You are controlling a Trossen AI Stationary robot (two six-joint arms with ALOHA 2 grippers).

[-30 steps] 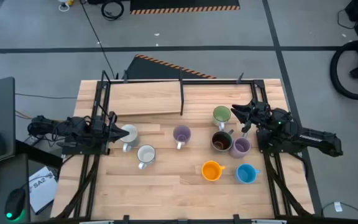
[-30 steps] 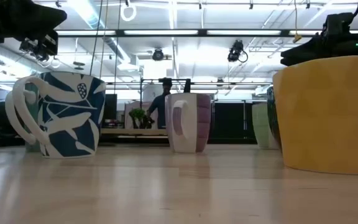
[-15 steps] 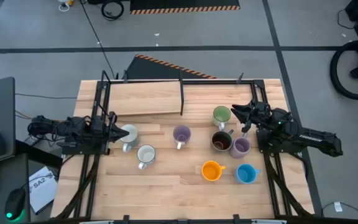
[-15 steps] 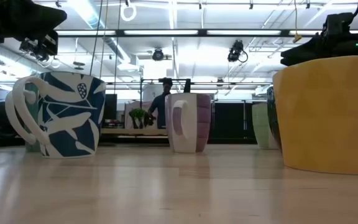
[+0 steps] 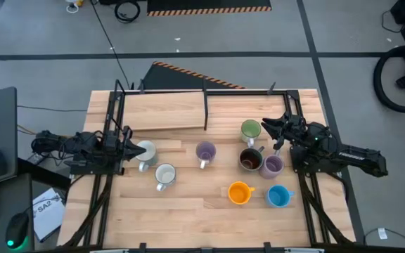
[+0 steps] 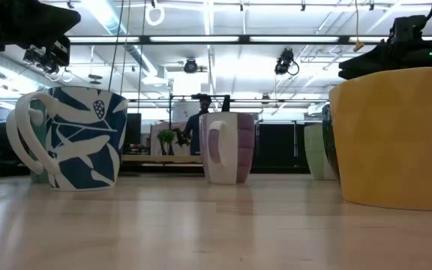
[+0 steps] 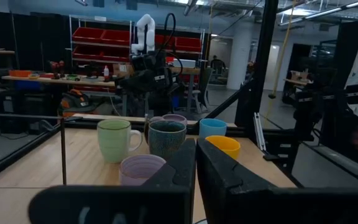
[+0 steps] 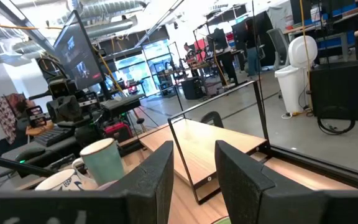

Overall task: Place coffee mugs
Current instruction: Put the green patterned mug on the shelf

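Several coffee mugs stand upright on their bases on the wooden table (image 5: 188,211). A pale teal mug and a white mug with a blue pattern are at the left and a lilac mug (image 5: 205,152) in the middle. At the right are a green mug (image 5: 250,130), a dark brown one (image 5: 250,160), a second lilac one (image 5: 273,166), an orange one (image 5: 239,192) and a blue one (image 5: 278,196). My left gripper (image 5: 129,145) hovers shut beside the far pale teal mug, above the table. My right gripper (image 5: 266,126) hovers open beside the green mug, and nothing is between its fingers (image 8: 154,174).
A pale wooden board (image 5: 164,112) lies at the far left of the table, with a black upright bar (image 5: 206,109) beside it. Black frame rails (image 5: 111,126) run along both sides. In the low view, a person (image 6: 197,124) stands far behind the table.
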